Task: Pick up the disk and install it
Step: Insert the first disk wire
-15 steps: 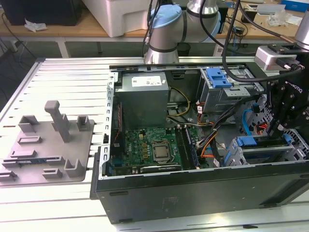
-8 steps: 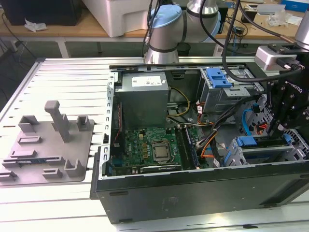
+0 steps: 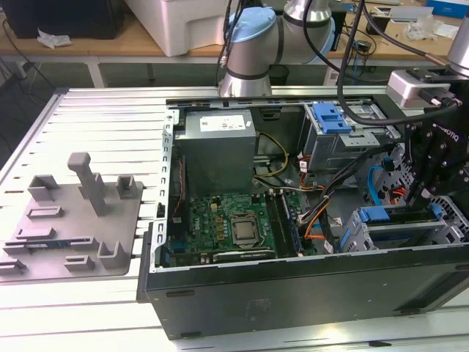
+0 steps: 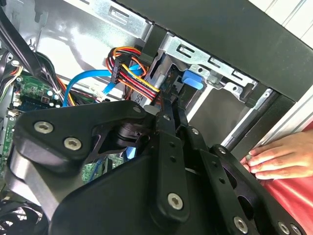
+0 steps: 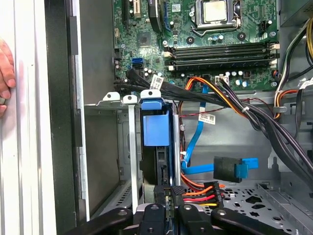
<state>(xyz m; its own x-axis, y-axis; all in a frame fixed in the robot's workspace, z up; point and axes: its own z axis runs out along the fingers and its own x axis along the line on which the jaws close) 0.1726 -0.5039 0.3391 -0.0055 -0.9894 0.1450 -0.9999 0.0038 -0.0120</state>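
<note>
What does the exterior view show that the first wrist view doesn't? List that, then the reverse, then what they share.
Exterior view alone: the grey fixture plate on the slatted table, the grey power supply, and the arm's blue-capped joint.
First wrist view alone: a person's hand on the table beside the case, and the disk edge-on in its drive cage.
Shared: the green motherboard, the orange and yellow cables, and the gripper by the cage.

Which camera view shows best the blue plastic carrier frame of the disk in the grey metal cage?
The first wrist view: the blue plastic carrier frame faces the camera, seated in the grey metal cage above the gripper. The exterior view shows it sideways; the second wrist view shows a blue tab.
</note>
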